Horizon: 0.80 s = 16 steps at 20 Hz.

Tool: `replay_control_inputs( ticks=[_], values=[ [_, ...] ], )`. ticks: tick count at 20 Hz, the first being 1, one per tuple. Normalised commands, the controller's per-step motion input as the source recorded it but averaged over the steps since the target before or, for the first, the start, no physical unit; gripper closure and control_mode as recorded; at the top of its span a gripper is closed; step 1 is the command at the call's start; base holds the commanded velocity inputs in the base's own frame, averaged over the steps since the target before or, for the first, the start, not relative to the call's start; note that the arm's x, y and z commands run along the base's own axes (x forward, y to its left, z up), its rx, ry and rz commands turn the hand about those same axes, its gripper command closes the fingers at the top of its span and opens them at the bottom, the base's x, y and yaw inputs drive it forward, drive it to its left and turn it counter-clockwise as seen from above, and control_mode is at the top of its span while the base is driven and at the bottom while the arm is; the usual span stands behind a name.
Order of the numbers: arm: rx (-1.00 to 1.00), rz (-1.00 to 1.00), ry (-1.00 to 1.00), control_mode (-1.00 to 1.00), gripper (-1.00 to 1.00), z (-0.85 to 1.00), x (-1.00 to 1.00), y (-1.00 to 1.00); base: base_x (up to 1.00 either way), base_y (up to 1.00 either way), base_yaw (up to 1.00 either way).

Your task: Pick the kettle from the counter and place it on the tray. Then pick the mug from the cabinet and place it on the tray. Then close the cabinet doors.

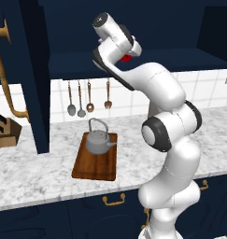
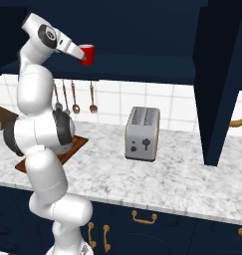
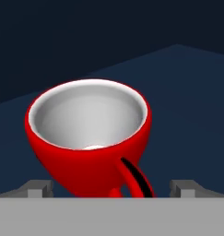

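The mug (image 3: 88, 138) is sitting on the navy shelf inside the cabinet (image 1: 133, 28), directly in front of my gripper (image 3: 111, 190), and I am looking down into its white inside from the hand camera. The jaws are standing wide, one finger tip on each side of the mug's base, not yet touching it as far as I can tell. I am judging the mug to be light, rigid and glossy, so probably slippery; I would be closing across its round body, below the rim, rather than on the thin handle. Its long axis is running upright, mouth open to the top, and the small handle is pointing toward my hand, slightly to the right of the mug's middle in the hand view. That handle could be fouling one finger, so I am watching it. Below the mug, the kettle (image 1: 99, 140) is already resting on the tray (image 1: 95, 164) on the counter (image 1: 35, 175). The cabinet doors (image 1: 33, 74) are hanging open either side of the mug.
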Motion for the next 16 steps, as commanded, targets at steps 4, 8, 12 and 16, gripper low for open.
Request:
replay_control_inputs(
  ticks=[4,8,12,16],
  values=[
    [0.00,-0.09,0.00,-1.00,-1.00,0.00,0.33,0.05,0.00,0.00,0.00],
    [0.00,-0.08,0.00,-1.00,-1.00,0.00,0.01,0.00,0.00,0.00,0.00],
    [0.00,-0.09,-0.01,-1.00,1.00,0.00,0.00,-0.01,0.00,0.00,0.00],
    [0.00,-0.06,-0.11,-1.00,1.00,-0.04,-0.02,-0.06,0.00,0.00,0.00]
  ],
)
